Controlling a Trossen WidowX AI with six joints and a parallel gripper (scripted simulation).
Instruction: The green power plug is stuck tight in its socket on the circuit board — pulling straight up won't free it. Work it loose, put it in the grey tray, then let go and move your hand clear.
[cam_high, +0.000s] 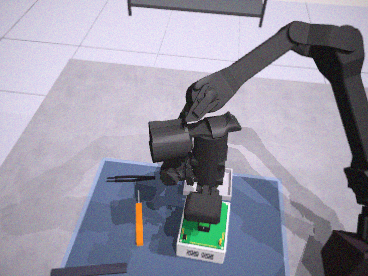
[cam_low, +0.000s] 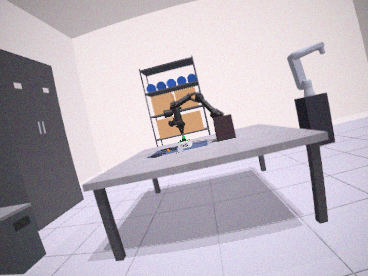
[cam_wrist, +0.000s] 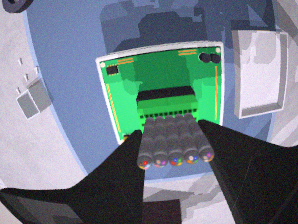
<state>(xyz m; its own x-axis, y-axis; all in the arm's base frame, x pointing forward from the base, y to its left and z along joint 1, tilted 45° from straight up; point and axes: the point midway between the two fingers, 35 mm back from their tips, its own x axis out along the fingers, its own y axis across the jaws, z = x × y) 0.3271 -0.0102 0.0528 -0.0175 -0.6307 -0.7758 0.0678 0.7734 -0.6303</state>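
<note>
Green plug (cam_wrist: 167, 106) with dark grey wires

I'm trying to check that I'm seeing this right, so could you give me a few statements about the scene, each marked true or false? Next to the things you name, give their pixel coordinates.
The fingers are shut on the green plug (cam_wrist: 167, 107). True.

The grey tray (cam_high: 228, 193) (cam_wrist: 239, 75) already holds the plug. False: the plug is over the circuit board (cam_high: 190, 231) (cam_wrist: 114, 90), between the fingers.

The screwdriver with the orange handle (cam_high: 139, 224) lies on the blue mat (cam_high: 160, 252) (cam_wrist: 65, 100). True.

The black tweezers (cam_high: 131, 178) lie on the circuit board. False: they lie on the mat.

Several dark wires (cam_wrist: 175, 137) run from the plug. True.
</note>
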